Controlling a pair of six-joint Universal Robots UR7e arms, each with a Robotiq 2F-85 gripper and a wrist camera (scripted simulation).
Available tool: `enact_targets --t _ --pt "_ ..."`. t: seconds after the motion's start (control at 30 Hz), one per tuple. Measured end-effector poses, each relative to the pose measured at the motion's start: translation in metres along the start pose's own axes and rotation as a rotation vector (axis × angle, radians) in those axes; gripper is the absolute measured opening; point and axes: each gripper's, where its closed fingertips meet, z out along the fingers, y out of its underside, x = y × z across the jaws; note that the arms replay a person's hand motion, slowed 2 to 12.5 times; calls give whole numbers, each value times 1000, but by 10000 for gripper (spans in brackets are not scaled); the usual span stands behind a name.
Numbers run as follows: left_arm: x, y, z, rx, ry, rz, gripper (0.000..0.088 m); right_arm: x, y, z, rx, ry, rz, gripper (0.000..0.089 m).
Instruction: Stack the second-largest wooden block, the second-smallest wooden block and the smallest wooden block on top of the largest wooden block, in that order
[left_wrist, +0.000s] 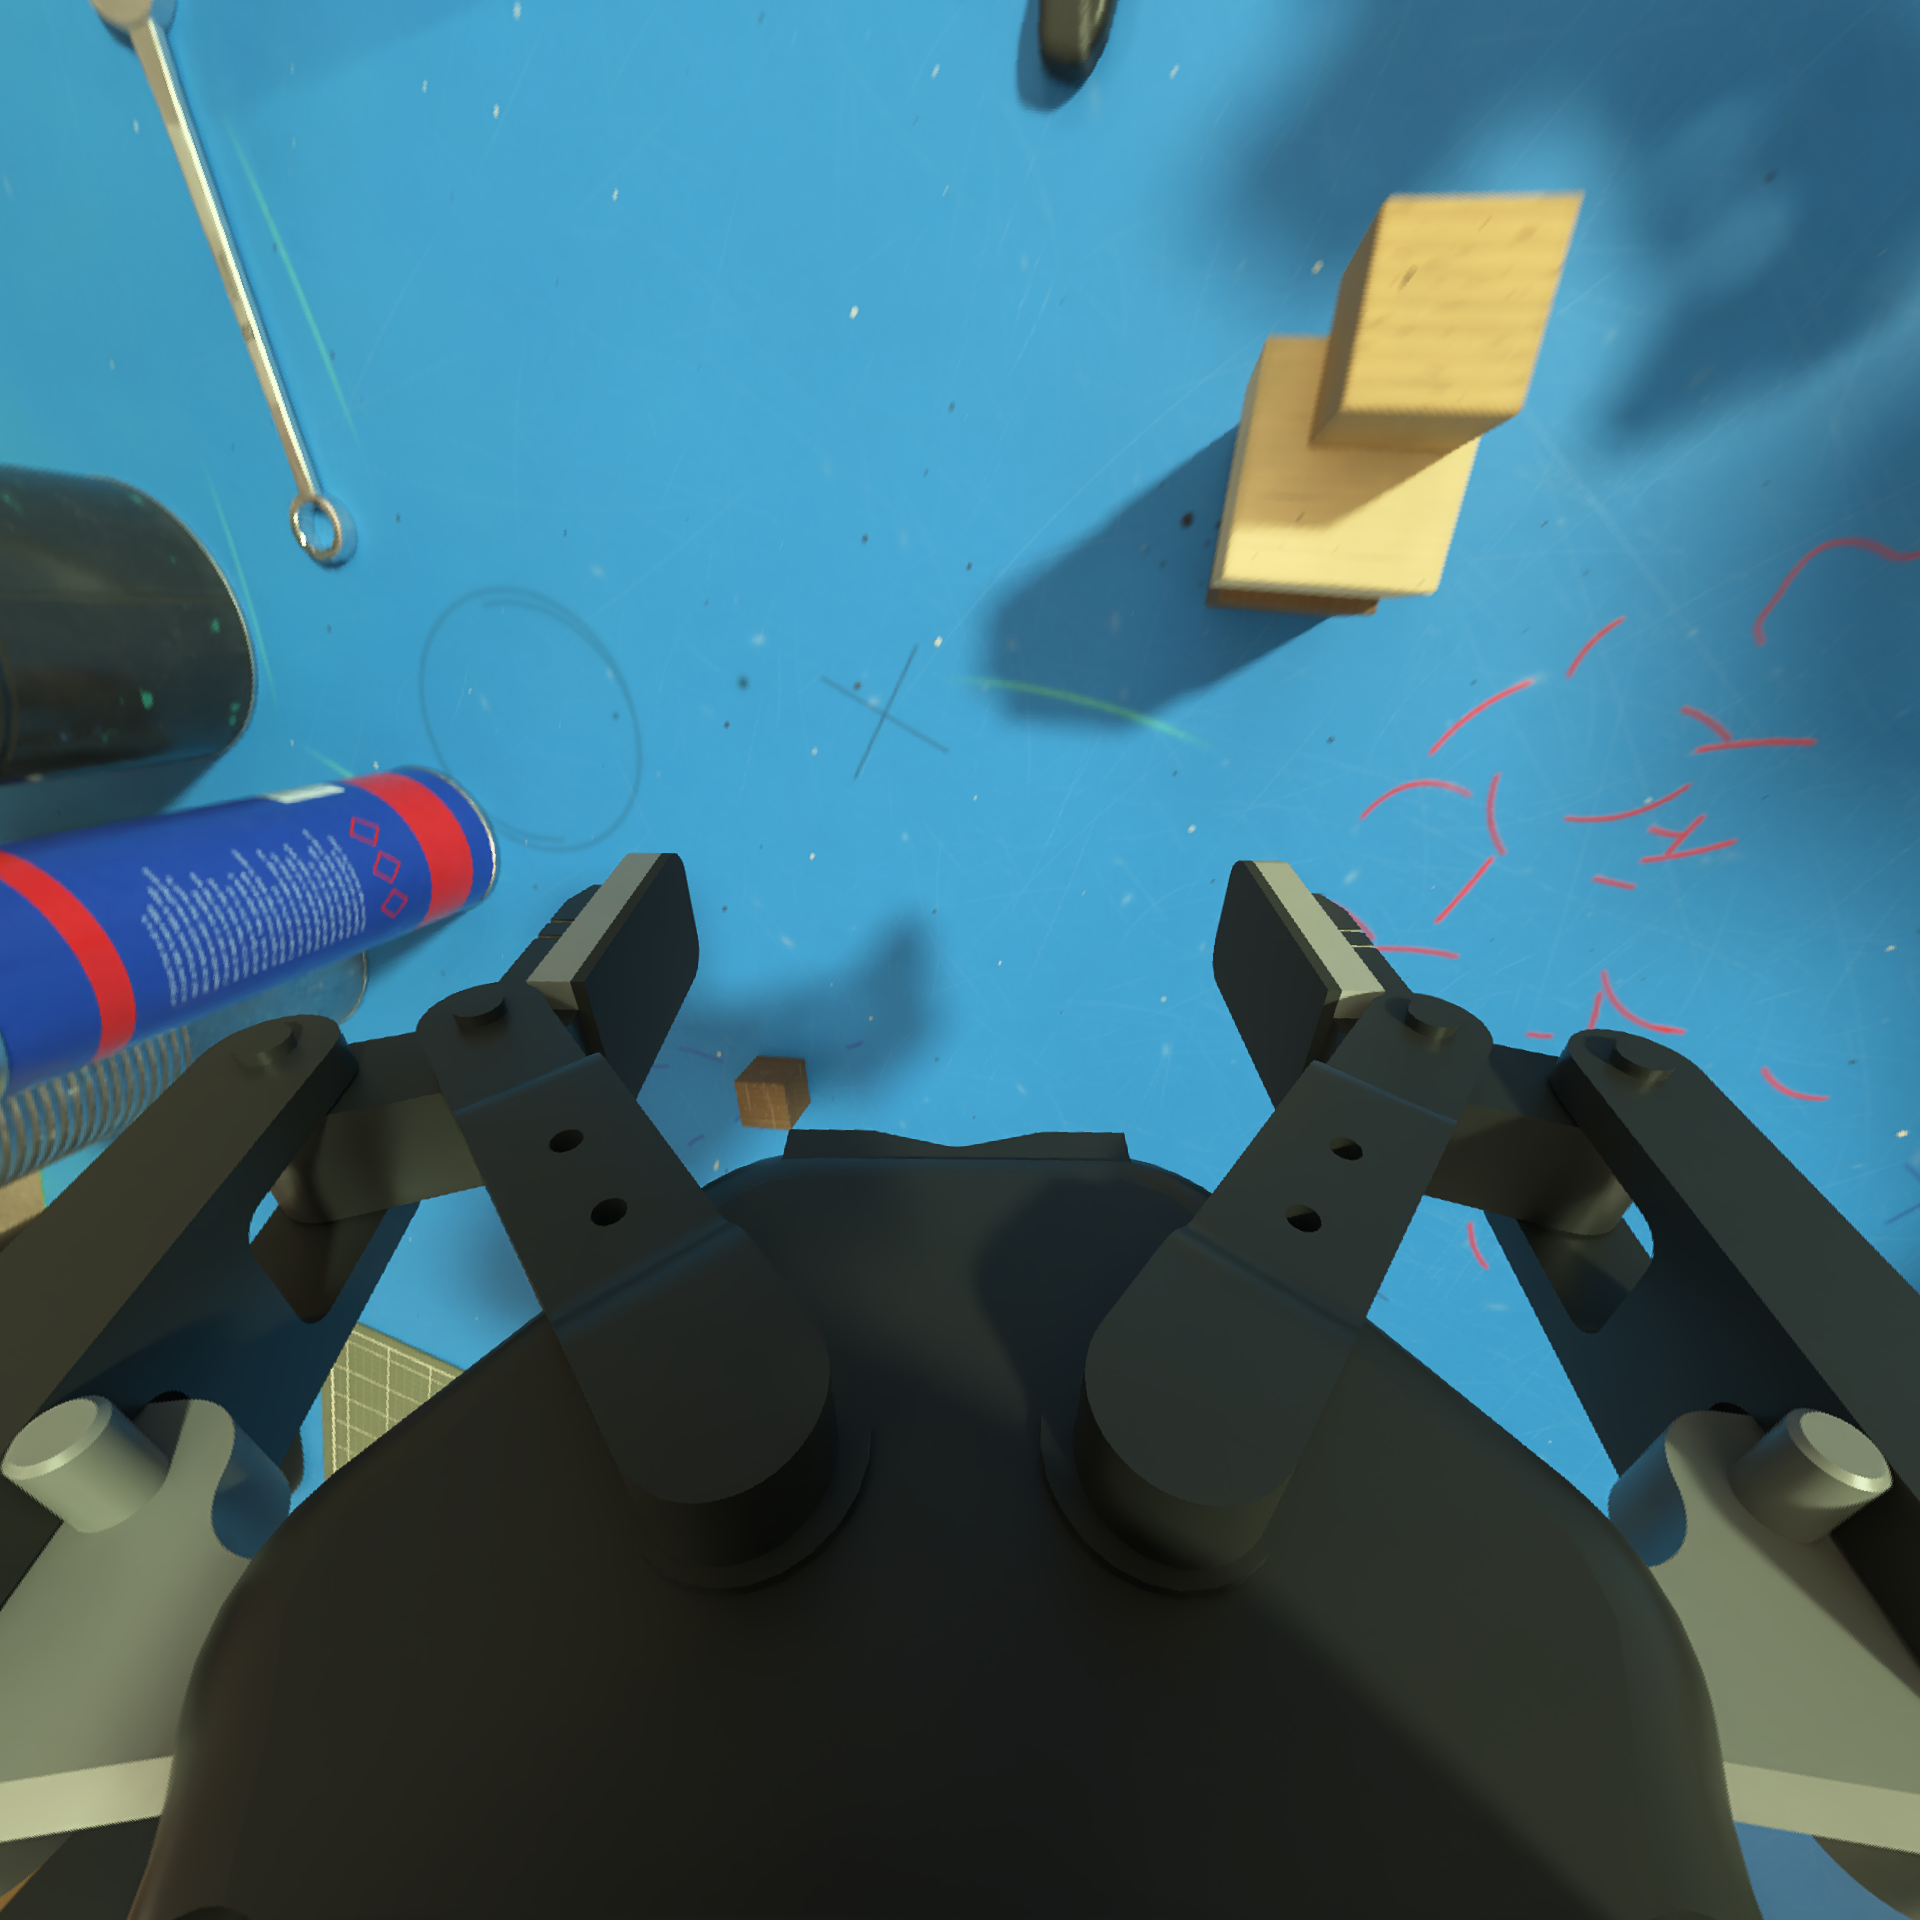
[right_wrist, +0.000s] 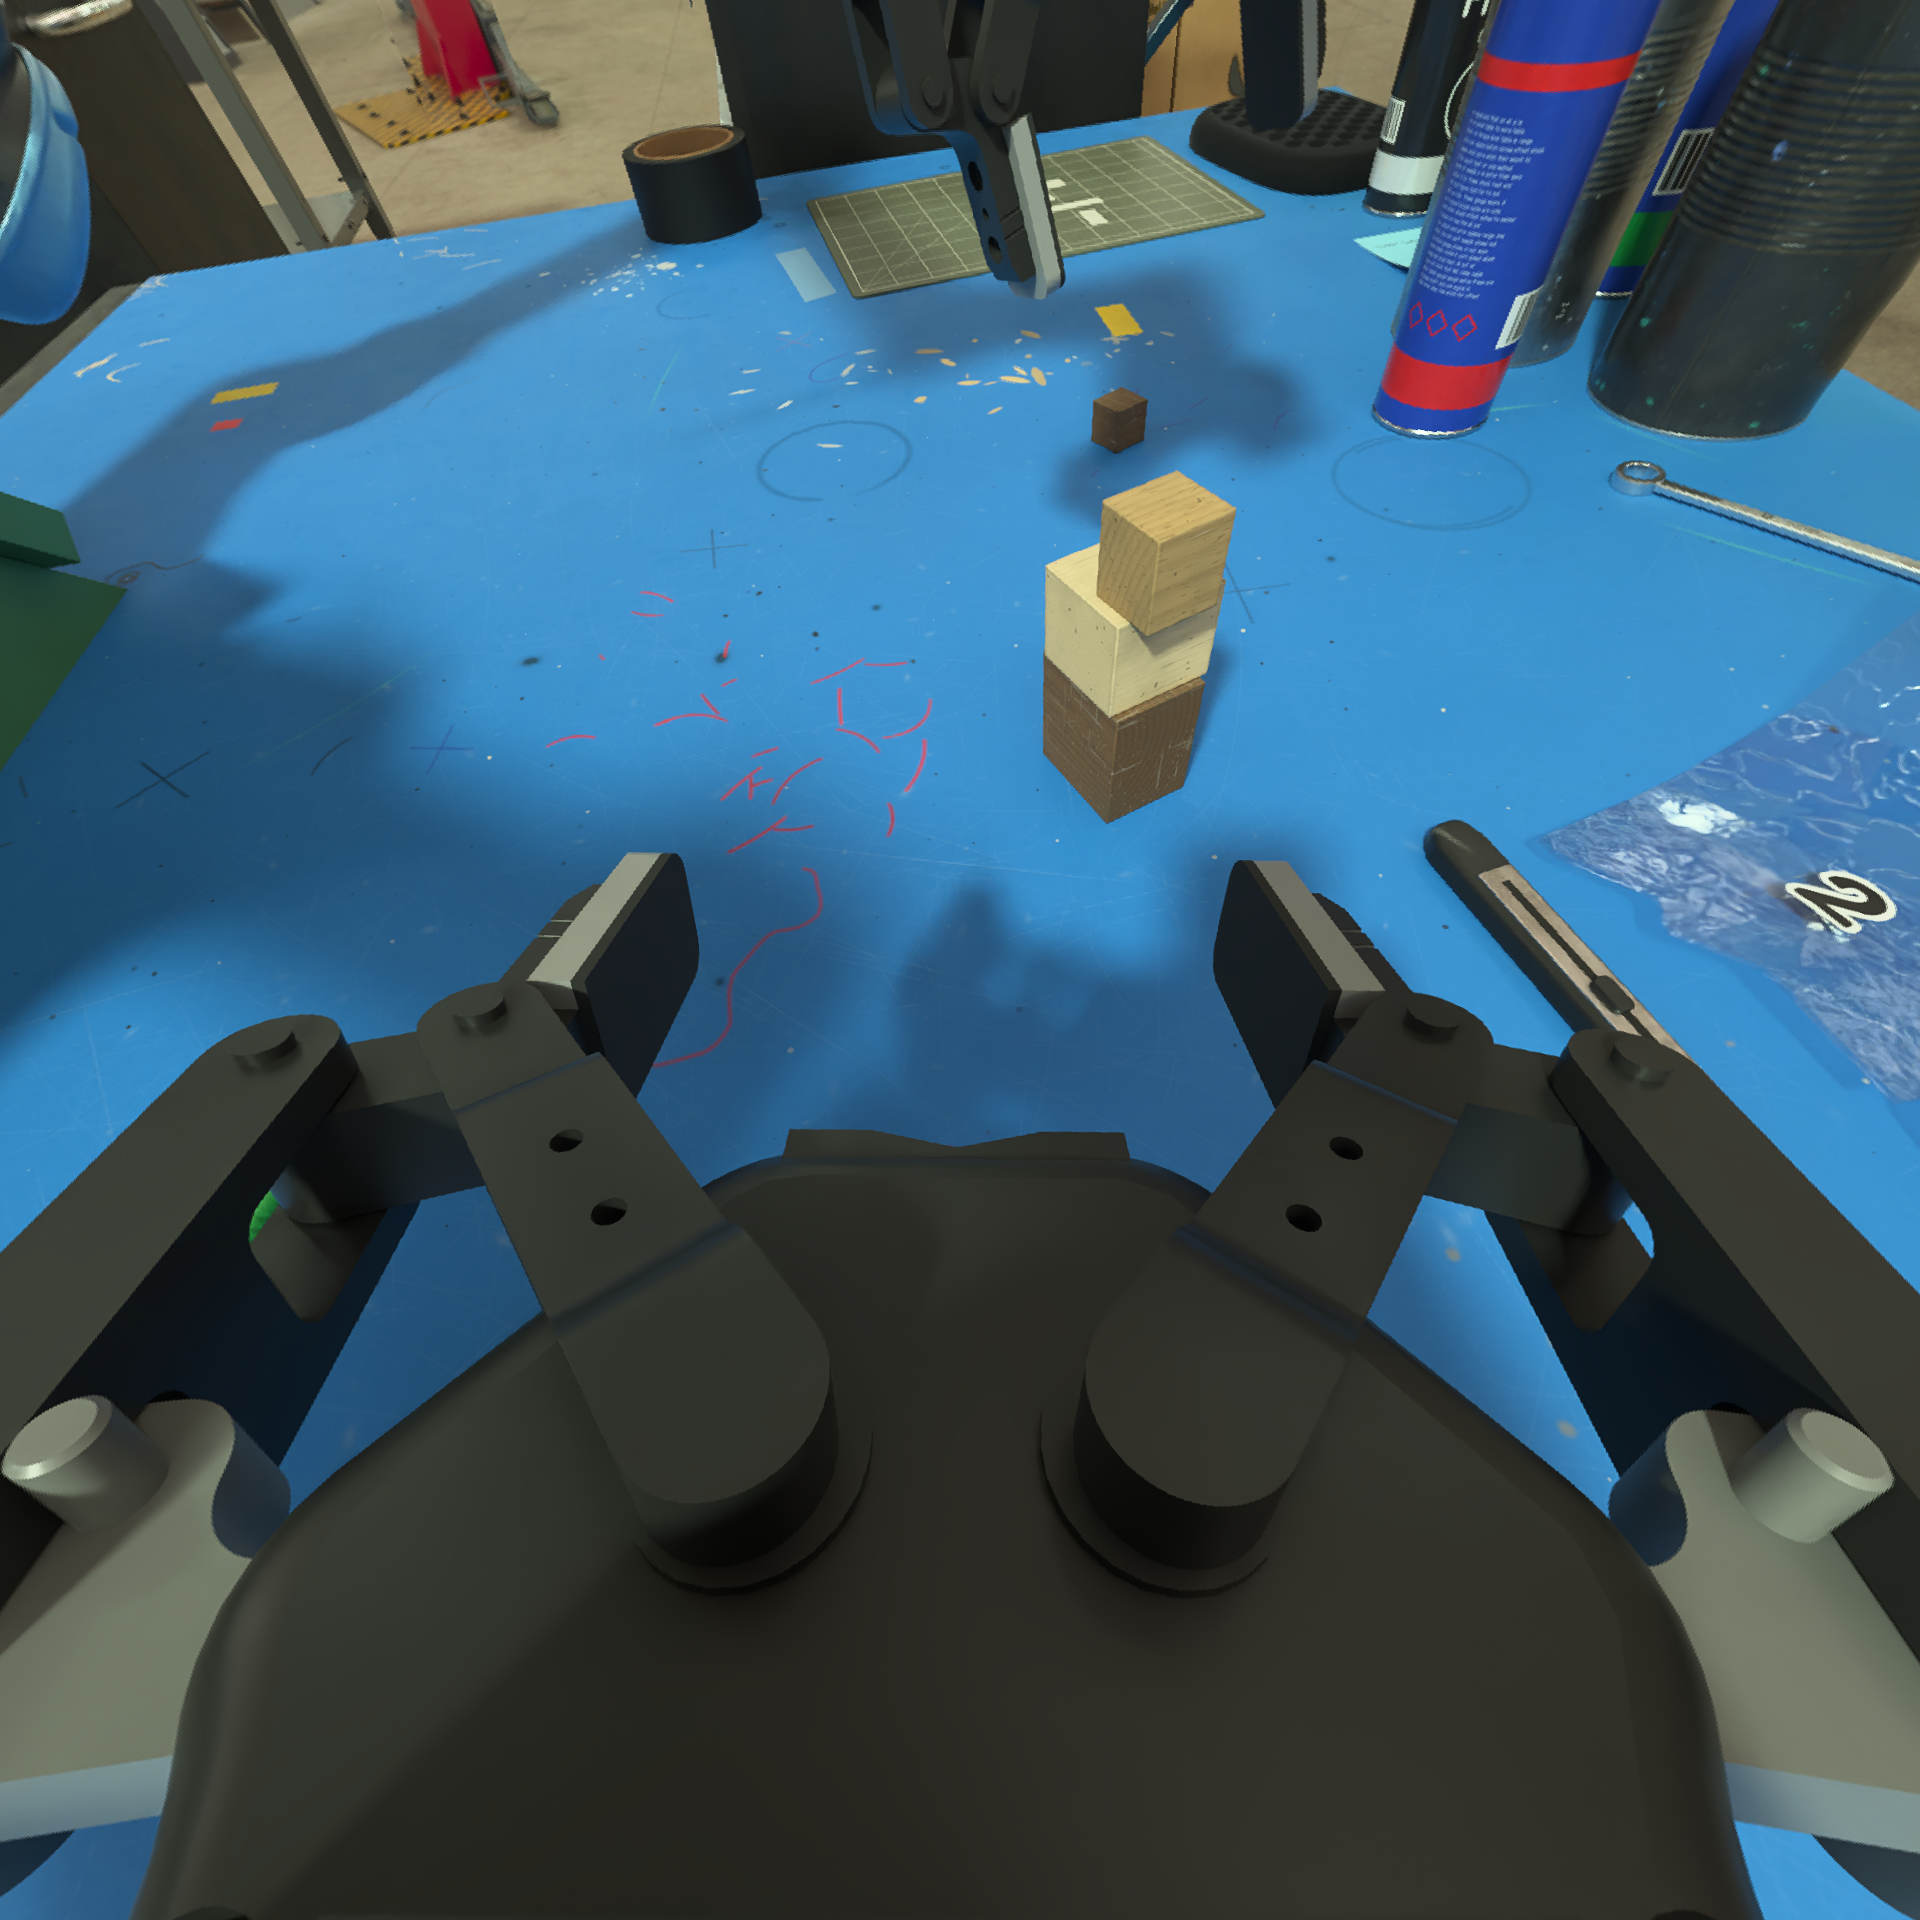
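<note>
We see a three-tier stack near the middle of the scratched blue table (right_wrist: 416, 582): the largest dark brown wooden block (right_wrist: 1117, 743) at the bottom, a pale cream wooden block (right_wrist: 1101, 634) on it, and a tan wooden block (right_wrist: 1164, 551) on top, turned and set off-centre so that it overhangs. The smallest dark brown wooden cube (right_wrist: 1119, 419) sits alone on the table, beyond the stack toward the far edge, apart from it.

Our left gripper (left_wrist: 956, 935) points down at the table with its fingers spread wide and nothing between them; the small cube (left_wrist: 772, 1091) lies just below them in that view, and the stack (left_wrist: 1382, 416) is well off to the side. Our right gripper (right_wrist: 956, 935) also stands spread and empty, near the table's near edge, facing the stack.

At the far right corner stand a blue cylindrical can with red bands (right_wrist: 1475, 229), which bears small white print and red diamond marks, and a dark cylindrical container (right_wrist: 1766, 239). A silver wrench (right_wrist: 1766, 520) lies by the right edge, with a black utility knife (right_wrist: 1527, 935) and a blue crinkled plastic bag (right_wrist: 1787, 852), which bears a white mark. A green grid cutting mat (right_wrist: 1143, 187) and a black tape roll (right_wrist: 691, 182) sit at the far edge.
</note>
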Motion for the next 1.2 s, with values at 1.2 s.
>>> enact_targets --t 1.2 --pt "-55 124 49 -68 8 -100 854 2 9 11 -39 -1 -2 854"
